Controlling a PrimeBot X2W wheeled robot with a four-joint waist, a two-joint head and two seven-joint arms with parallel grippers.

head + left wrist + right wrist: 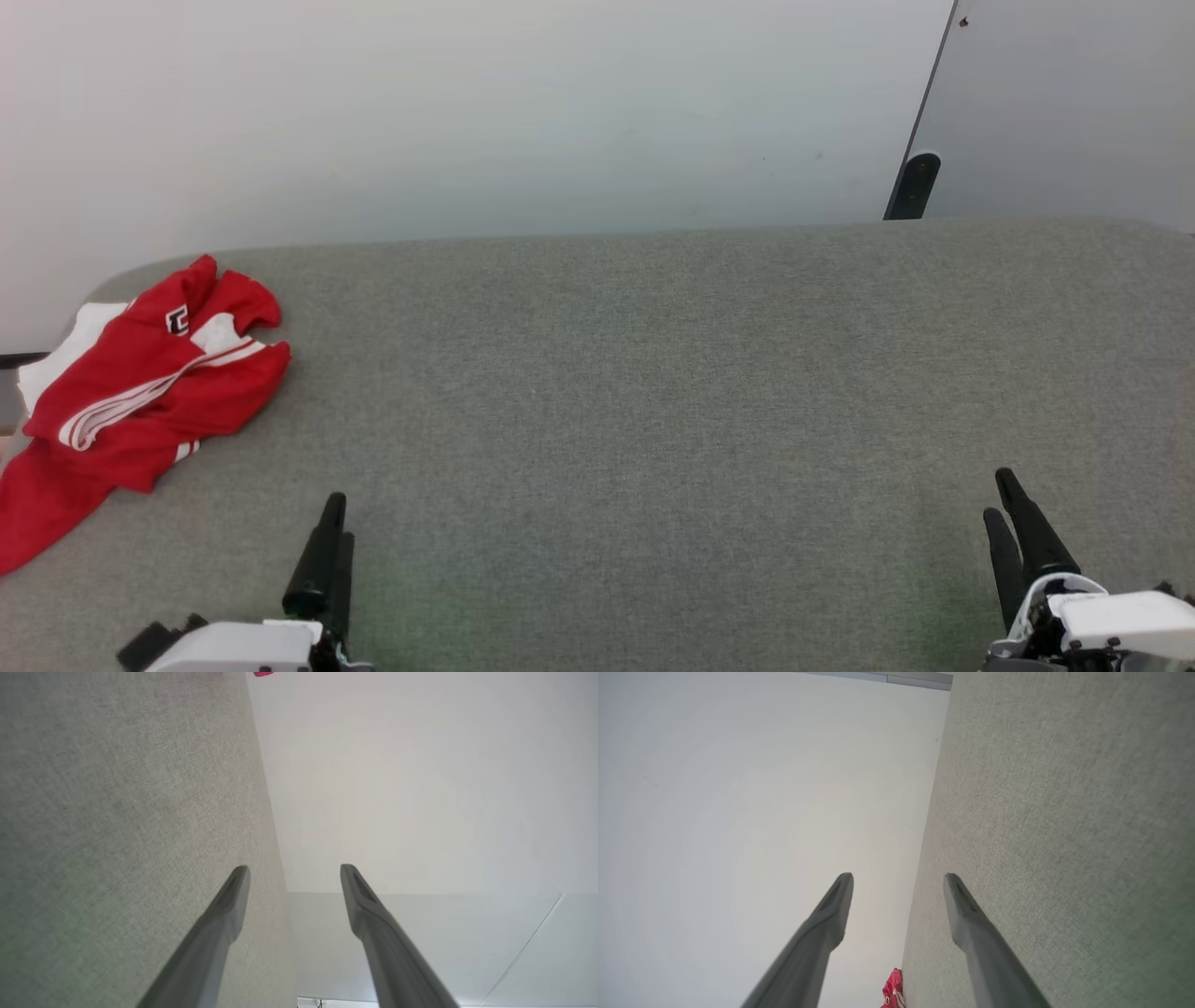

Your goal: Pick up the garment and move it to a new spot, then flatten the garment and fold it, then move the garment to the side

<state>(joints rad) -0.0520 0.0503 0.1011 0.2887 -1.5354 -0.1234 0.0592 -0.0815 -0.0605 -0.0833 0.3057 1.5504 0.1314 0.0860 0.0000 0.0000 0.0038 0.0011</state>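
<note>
The garment (pixel 140 392), bright red with white panels, white stripes and a small black-and-white patch, lies crumpled at the far left of the grey fabric table (pixel 653 392), partly hanging over the left edge. A red sliver of the garment (pixel 264 674) shows at the top of the left wrist view, and a bit of the garment (pixel 893 990) at the bottom of the right wrist view. My left gripper (pixel 334 518) stands open and empty at the lower left, right of the garment and apart from it. My right gripper (pixel 999 495) is open and empty at the lower right.
A pale wall (pixel 467 121) rises behind the table's far edge. A dark vertical bar (pixel 913 185) stands at the back right beside a grey panel (pixel 1074 103). The table's rounded left corner lies near the garment.
</note>
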